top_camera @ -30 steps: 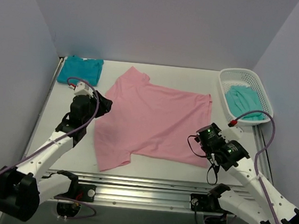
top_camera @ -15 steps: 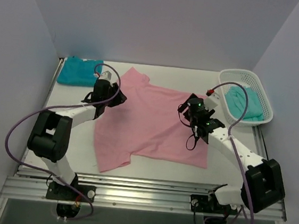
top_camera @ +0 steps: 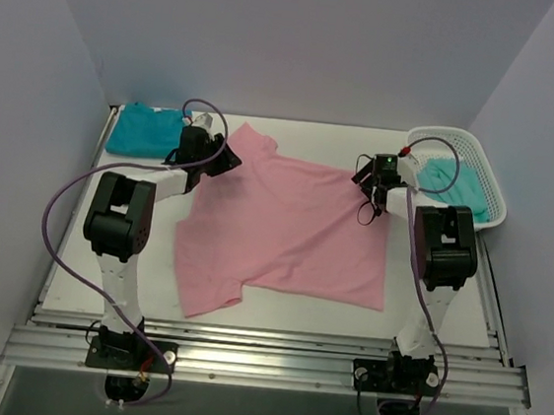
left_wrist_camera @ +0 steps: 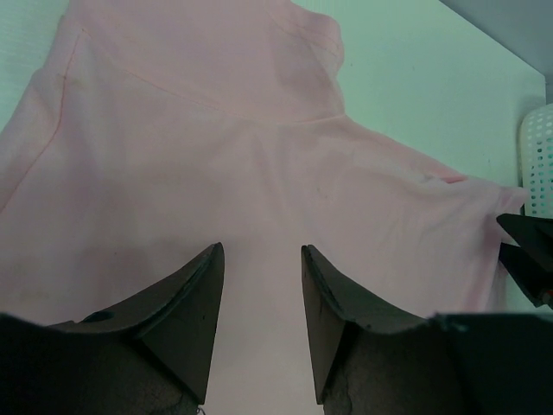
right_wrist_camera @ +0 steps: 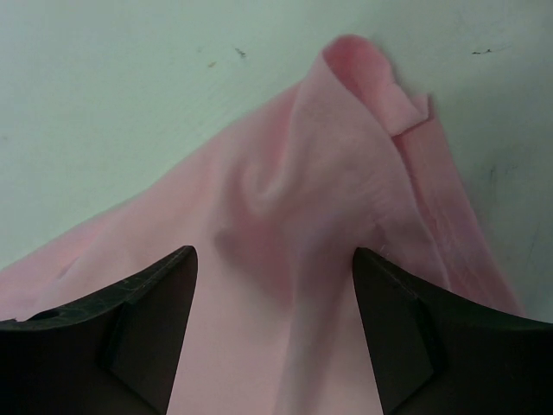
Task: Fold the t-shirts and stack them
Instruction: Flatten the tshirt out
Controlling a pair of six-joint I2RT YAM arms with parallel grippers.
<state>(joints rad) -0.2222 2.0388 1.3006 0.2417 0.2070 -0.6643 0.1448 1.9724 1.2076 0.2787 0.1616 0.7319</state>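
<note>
A light pink t-shirt (top_camera: pixel 285 228) lies spread flat across the middle of the table. My left gripper (top_camera: pixel 227 157) hovers over its far left shoulder, open, with pink cloth (left_wrist_camera: pixel 216 130) showing under and between the fingers (left_wrist_camera: pixel 194 294). My right gripper (top_camera: pixel 370 181) is at the shirt's far right corner, open wide over a bunched fold (right_wrist_camera: pixel 337 147). A deep teal t-shirt (top_camera: pixel 148 131) lies folded at the far left corner. A paler mint-teal t-shirt (top_camera: pixel 455 184) sits crumpled in the basket.
The white mesh basket (top_camera: pixel 433 142) stands at the far right, close beside my right gripper; its edge (left_wrist_camera: pixel 539 156) shows in the left wrist view. Grey walls enclose the table on three sides. Purple cables loop off both arms.
Both arms have stretched from the left and right sides of the shirt out towards its far edge, left to the shoulder, right to the far right corner. Both grippers stay open.
</note>
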